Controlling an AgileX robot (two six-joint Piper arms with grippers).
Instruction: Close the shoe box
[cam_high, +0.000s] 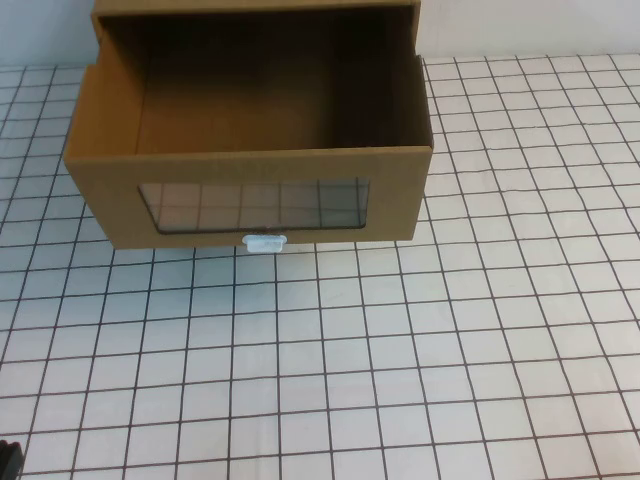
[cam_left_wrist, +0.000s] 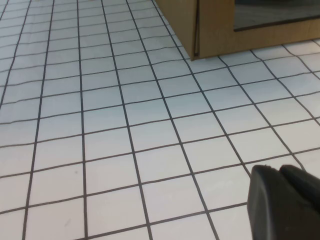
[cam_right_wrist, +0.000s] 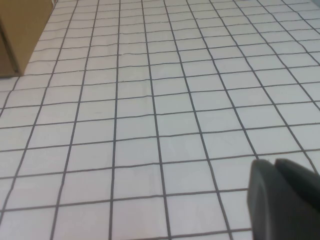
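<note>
High view: shoe box (cam_high: 250, 190) open, both grippers apart from it.

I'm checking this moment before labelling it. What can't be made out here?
- Shoe box: high view's top edge cuts off its outer sleeve.
- White pull tab: too small for detail.
- Left gripper: only a corner shows in its wrist view.
- Right gripper: likewise, edge-cropped.

The shoe box (cam_high: 250, 150) runs past the high view's top edge. Both wrist views catch only a corner of it. The left tool (cam_left_wrist: 285, 202) and right tool (cam_right_wrist: 282, 200) are cropped — their spread unreadable.
</note>
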